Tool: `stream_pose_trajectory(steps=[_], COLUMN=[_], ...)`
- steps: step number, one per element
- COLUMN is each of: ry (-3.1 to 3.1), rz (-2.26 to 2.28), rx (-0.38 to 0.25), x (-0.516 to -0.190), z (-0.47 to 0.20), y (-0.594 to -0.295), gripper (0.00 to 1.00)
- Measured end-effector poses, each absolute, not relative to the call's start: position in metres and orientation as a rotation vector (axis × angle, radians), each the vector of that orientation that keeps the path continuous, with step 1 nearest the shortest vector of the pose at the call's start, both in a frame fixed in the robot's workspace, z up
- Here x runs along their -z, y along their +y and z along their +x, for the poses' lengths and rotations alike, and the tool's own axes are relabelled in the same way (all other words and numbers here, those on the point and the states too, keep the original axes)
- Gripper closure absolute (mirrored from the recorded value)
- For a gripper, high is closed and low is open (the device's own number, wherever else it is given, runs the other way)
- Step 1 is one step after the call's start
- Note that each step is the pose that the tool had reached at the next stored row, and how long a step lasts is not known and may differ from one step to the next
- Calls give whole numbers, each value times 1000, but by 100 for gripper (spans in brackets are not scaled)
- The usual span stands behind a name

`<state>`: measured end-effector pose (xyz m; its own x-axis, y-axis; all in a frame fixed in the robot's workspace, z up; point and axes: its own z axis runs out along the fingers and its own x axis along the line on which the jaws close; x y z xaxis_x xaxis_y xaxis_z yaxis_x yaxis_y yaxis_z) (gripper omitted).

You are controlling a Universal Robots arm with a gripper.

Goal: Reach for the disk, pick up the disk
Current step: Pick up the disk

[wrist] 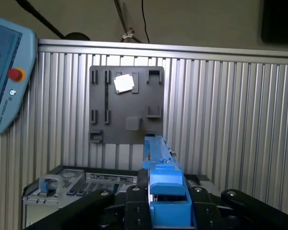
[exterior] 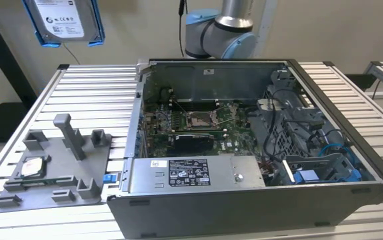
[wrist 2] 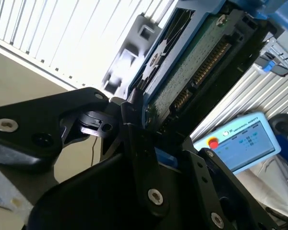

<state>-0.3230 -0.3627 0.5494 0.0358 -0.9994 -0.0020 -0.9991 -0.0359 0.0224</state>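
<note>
Disk (exterior: 67,22) clamped inside gripper (wrist 2: 151,129), above table (exterior: 91,85).

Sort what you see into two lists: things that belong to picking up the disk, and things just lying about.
Belongs to the job: the disk, held up in the air; the gripper, shut on its edge.
Just lying about: the open computer case; the grey fixture tray and the small silver part on it; the teach pendant; the slatted table.
</note>
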Motion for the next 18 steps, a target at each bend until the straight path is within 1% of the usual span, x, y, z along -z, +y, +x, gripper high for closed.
stream_pose_trajectory(steps=[18], ry=[-2169], rz=[2248], rx=[31], x=[-549], z=[-241], y=[-363], gripper=[100])
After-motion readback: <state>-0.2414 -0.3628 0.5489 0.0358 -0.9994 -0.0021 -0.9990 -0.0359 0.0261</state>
